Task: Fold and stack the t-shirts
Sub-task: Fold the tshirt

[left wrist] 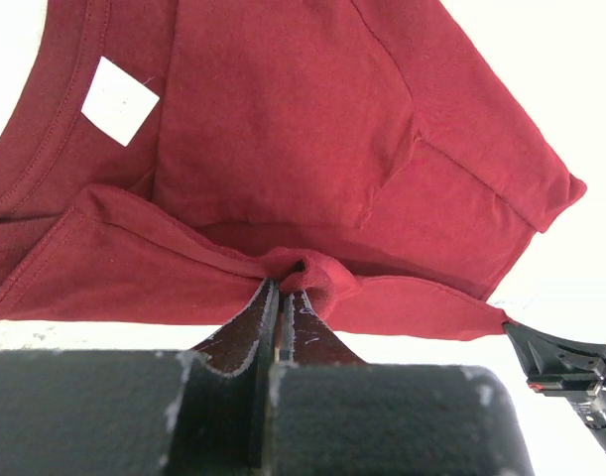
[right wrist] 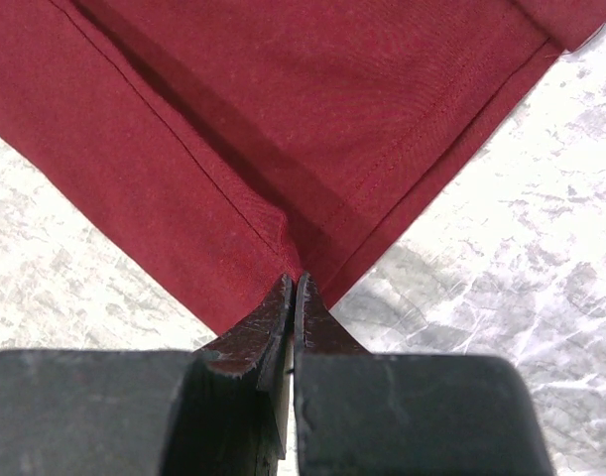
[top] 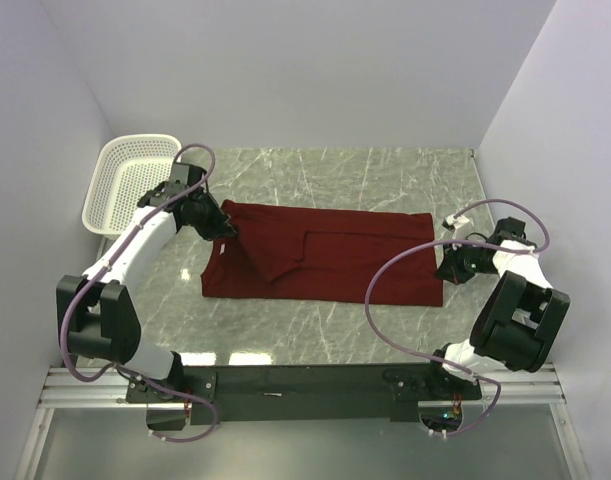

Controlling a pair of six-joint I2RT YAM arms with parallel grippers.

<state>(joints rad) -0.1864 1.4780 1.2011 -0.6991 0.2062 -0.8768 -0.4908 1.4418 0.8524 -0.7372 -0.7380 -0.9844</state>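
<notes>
Left gripper (left wrist: 286, 283) clenched on a bunched edge of the dark red short-sleeved cloth t-shirt (top: 325, 250) at its 9 o'clock end; right gripper (right wrist: 294, 283) clenched on its hem corner at 3 o'clock. T-shirt lay mid grey marble desk (top: 385, 170).

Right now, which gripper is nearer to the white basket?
Left. The left gripper pinches the t-shirt at its neck end, just right of the basket; the right gripper pinches the hem corner at the opposite end, farther away.

Dark red cloth t-shirt (left wrist: 283, 119) cut off by top, left edges, left wrist view; white square neck label (left wrist: 119, 99) unreadable.
</notes>
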